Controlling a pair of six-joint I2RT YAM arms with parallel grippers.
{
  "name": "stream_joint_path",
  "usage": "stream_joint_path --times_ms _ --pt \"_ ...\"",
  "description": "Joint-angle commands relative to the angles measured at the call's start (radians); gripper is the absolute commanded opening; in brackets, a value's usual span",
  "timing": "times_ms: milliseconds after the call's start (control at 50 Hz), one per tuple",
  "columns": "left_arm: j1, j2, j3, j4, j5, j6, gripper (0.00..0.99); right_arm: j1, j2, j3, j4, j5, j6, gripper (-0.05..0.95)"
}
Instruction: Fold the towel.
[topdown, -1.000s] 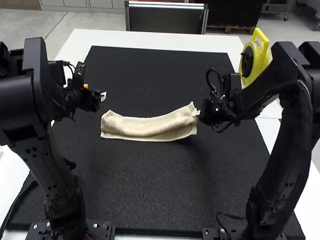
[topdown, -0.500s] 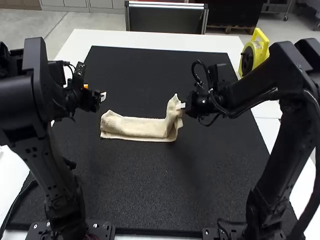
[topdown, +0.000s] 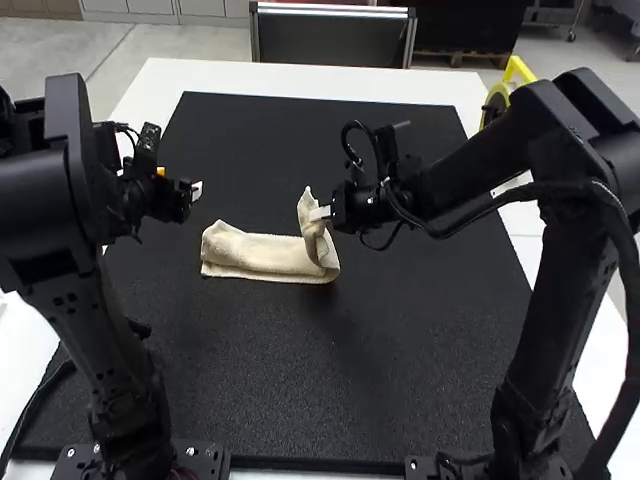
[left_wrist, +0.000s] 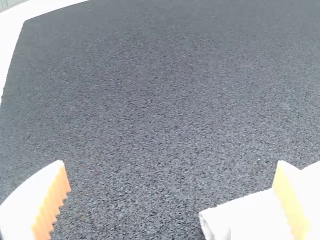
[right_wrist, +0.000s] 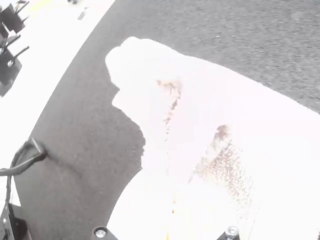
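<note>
While the left part of the towel (topdown: 262, 254) is laid on the black mat (topdown: 330, 370) as a narrow strip, its right end is held up by the right gripper (topdown: 322, 213). The raised end is gripped between closed fingers, and the cloth is bent upward in a steep, rumpled bend beside the low part of the strip. Along the strip, a layered edge can be seen on the side nearer the arms' bases. In the right wrist view, the pale cloth is seen close up, spread out around the grip.

The left gripper (topdown: 190, 192) is held just beyond the towel's left end, apart from it. In the left wrist view, its fingers are set wide apart, with nothing gripped between the orange pads (left_wrist: 51, 205), and a corner of the towel is seen near one finger.

The mat is laid on a white table (topdown: 300, 80). A yellow object (topdown: 517, 72) is partly hidden behind the right arm.
</note>
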Motion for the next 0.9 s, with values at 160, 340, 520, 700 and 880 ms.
stream_joint_path --times_ms 160,340,520,700,880 --pt "0.077 -0.021 -0.013 0.008 0.030 0.005 0.961 0.086 0.069 0.101 0.040 -0.044 0.012 -0.02" --pt "0.097 -0.022 -0.019 0.006 0.036 0.010 0.961 0.129 0.112 0.147 0.064 -0.055 0.015 -0.02" --pt "0.095 -0.044 -0.030 0.005 0.036 0.008 0.961 0.163 0.152 0.182 0.103 -0.069 0.029 -0.02" --pt "0.095 -0.070 -0.046 0.005 0.036 0.007 0.961 0.180 0.203 0.221 0.133 -0.078 0.034 -0.02" --pt "0.097 -0.079 -0.052 0.006 0.036 0.007 0.962 0.195 0.252 0.267 0.152 -0.092 0.038 -0.02"
